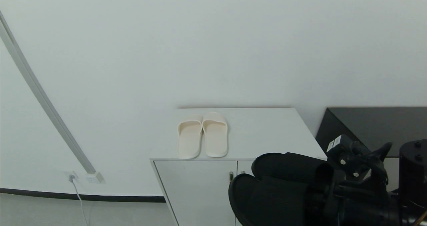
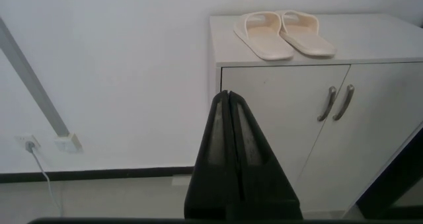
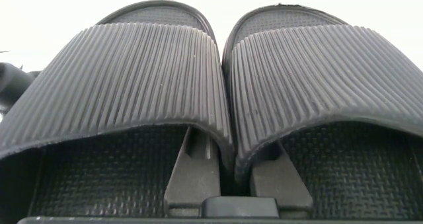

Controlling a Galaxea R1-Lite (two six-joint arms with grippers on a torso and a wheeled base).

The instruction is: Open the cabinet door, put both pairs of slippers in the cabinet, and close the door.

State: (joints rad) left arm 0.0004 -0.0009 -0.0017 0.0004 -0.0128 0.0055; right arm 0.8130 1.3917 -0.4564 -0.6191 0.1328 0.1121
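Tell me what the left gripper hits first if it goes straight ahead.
Most likely the cabinet's closed left door, near its outer edge: the left gripper points there, though depth is unclear.

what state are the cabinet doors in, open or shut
Shut. Both cabinet doors lie flush with the front, handles side by side, no gap showing between them.

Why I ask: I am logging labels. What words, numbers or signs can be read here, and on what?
No text can be read in any view.
Two small stickers on the right wrist, above the black slippers: print too small to read.
White slippers, cabinet, wall socket: no print to be seen.
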